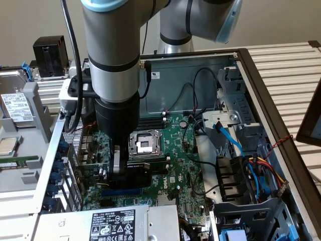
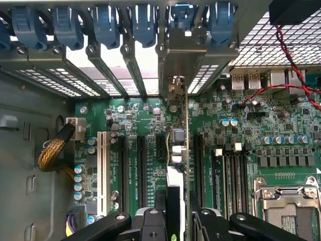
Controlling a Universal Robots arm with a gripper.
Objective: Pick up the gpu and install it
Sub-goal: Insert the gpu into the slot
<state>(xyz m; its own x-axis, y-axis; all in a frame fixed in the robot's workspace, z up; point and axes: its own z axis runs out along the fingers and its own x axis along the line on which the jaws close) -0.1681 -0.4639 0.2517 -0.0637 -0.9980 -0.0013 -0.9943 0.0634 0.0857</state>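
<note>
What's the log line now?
gripper: shut on gpu | gpu: upright over motherboard expansion slots | bracket: at rear case opening | seating: unclear

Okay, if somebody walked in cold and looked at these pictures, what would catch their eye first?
First, the big grey robot arm reaching down into an open computer case, toward the exterior view's left. Its gripper is closed on a graphics card, held on edge over the green motherboard. A tangle of coloured cables sits inside the case at the exterior view's right.
</note>
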